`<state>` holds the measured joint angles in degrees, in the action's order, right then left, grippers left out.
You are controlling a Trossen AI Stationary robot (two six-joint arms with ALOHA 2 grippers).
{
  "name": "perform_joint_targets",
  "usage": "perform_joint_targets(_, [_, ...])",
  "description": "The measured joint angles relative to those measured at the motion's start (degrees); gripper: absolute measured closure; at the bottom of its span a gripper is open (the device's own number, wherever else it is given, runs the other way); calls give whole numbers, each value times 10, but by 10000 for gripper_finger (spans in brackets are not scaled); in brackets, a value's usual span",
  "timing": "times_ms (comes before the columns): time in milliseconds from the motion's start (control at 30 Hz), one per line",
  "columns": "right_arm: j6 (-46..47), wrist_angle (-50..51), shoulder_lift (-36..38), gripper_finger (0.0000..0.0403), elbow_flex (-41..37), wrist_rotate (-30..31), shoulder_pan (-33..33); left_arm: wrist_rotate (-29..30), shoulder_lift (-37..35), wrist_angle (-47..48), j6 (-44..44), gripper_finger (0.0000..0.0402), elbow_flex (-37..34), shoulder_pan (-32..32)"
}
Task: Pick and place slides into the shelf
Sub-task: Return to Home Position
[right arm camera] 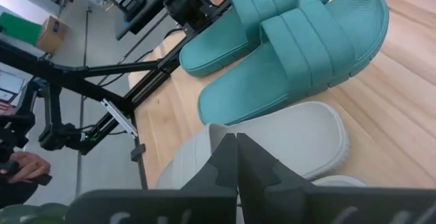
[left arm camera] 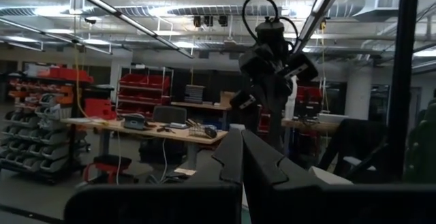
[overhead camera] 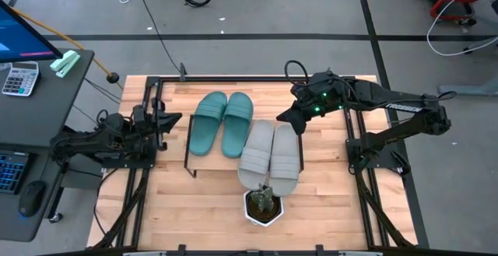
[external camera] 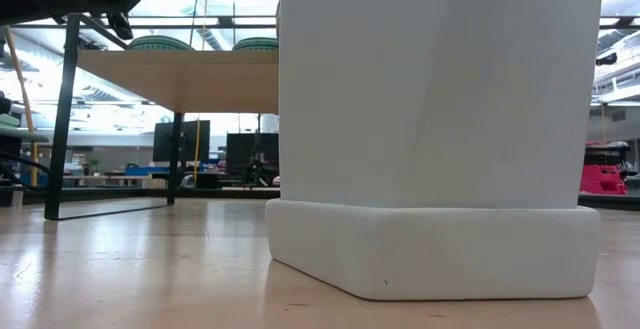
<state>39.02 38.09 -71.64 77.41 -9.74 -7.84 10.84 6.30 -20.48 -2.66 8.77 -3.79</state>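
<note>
White planter [external camera: 430, 119] fills the centre and right of the low view. From above it sits at bottom centre of the table [overhead camera: 327, 209], just below the grey slides [overhead camera: 271, 159].

Those two grey slides lie side by side in the middle of the overhead frame. The teal slides [overhead camera: 223, 124] lie just to their upper left, also as a neat pair. In the right wrist view both pairs rest on the same light wood board of the shelf [right arm camera: 381, 115].

At upper left of the low view, the shelf top stands on thin black legs, and the teal slides [external camera: 160, 42] show above its edge.

The right gripper [overhead camera: 291, 120] hangs at the upper right of the grey pair. Its fingers are pressed together and carry nothing.

The left gripper [overhead camera: 173, 121] waits at centre left, beside the shelf's left end. It too is clenched and empty, with its two fingers [left arm camera: 262, 166] meeting.
</note>
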Motion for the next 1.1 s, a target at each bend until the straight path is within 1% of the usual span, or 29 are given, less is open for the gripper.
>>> perform_joint_targets(167, [4,0,0,403,0,4,0,2,-1,-1,2,399,-2,20])
perform_joint_targets(333, [10,0,0,403,0,4,0,28,-1,10,17,399,-2,42])
perform_joint_targets(500, [13,0,0,403,0,4,0,42,-1,20,35,398,-2,55])
perform_joint_targets(667, [10,0,0,403,0,4,0,39,-1,4,53,399,-2,56])
perform_joint_targets(800, [10,0,0,403,0,4,0,35,-13,3,53,396,-2,56])
perform_joint_targets(900, [9,0,0,403,0,3,0,18,-25,8,60,399,-2,56])
perform_joint_targets(1000, [8,0,0,403,0,3,0,13,-41,-1,58,398,-13,56])
perform_joint_targets(1100, [8,0,0,403,0,3,0,13,-56,-36,55,397,-30,56])
